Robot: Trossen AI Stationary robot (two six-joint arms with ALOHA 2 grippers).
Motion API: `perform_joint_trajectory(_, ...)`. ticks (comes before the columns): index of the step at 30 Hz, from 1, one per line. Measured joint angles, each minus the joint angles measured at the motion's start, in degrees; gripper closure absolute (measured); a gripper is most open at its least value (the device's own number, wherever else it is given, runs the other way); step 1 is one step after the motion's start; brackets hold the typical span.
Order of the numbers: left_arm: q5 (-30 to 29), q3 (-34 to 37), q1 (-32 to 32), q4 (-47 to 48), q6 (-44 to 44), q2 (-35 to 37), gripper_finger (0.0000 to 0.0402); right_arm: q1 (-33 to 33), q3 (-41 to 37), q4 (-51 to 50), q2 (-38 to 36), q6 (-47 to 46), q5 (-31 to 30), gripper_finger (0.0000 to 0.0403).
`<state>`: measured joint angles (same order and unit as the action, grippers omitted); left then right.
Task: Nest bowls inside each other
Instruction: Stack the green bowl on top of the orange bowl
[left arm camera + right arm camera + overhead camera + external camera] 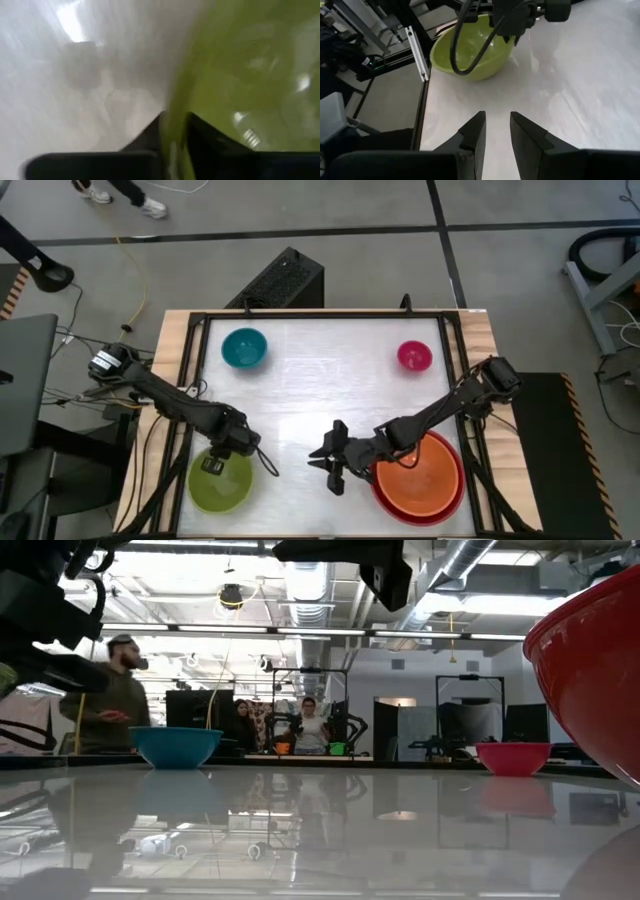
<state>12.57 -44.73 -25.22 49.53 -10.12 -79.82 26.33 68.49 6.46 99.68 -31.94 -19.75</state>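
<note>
The lime green bowl [221, 483] stands on its base at the table's near left. My left gripper [214, 463] points down at the bowl's far rim and is shut on it. My right gripper [324, 465] hovers open over bare table between the green bowl and the orange bowl [420, 472], which sits inside the red bowl [452, 502] at the near right. Its fingers [475, 131] hold nothing. The teal bowl [244, 347] stands at the far left and the pink bowl [414, 356] at the far right. My left gripper has the green bowl's rim [172, 127] between its two fingers, one finger [205, 132] inside the bowl and one [149, 134] outside. The fingers come from above, pointing steeply down, at the rim's far side [216, 454]. The bowl sits upright on the table.
A black frame [190, 380] runs along the table's edges, with cables at the left. Open tabletop [330, 380] lies between the bowls. In the low view, people [112, 690] stand in the room beyond the far edge.
</note>
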Motion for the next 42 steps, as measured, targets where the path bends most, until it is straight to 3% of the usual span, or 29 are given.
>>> perform_joint_trajectory(2,1.4,-0.1,0.2,-0.1,0.3,0.1,0.0389,0.2,0.0,0.0,0.0,0.0,0.0,0.0292)
perform_joint_trajectory(8,1.9,-0.7,0.9,0.1,0.5,0.0,0.0397,0.6,0.0,0.0,0.0,0.7,0.0,0.0292)
perform_joint_trajectory(24,-0.3,-9.5,6.8,3.6,4.0,-0.1,0.0401,3.0,0.0,6.0,-0.1,13.4,3.6,0.0292)
perform_joint_trajectory(29,-3.2,-13.1,9.6,3.9,4.2,-0.1,0.0401,4.0,0.0,5.8,-0.1,7.7,3.1,0.0292)
perform_joint_trajectory(37,-10.9,-17.5,13.0,3.7,2.5,-0.1,0.0401,0.0,0.0,0.8,-0.1,-12.5,3.1,0.0292)
perform_joint_trajectory(42,-17.2,-17.7,15.6,4.2,-3.3,-0.1,0.0401,-4.3,0.0,-0.9,-0.1,-14.8,3.2,0.0292)
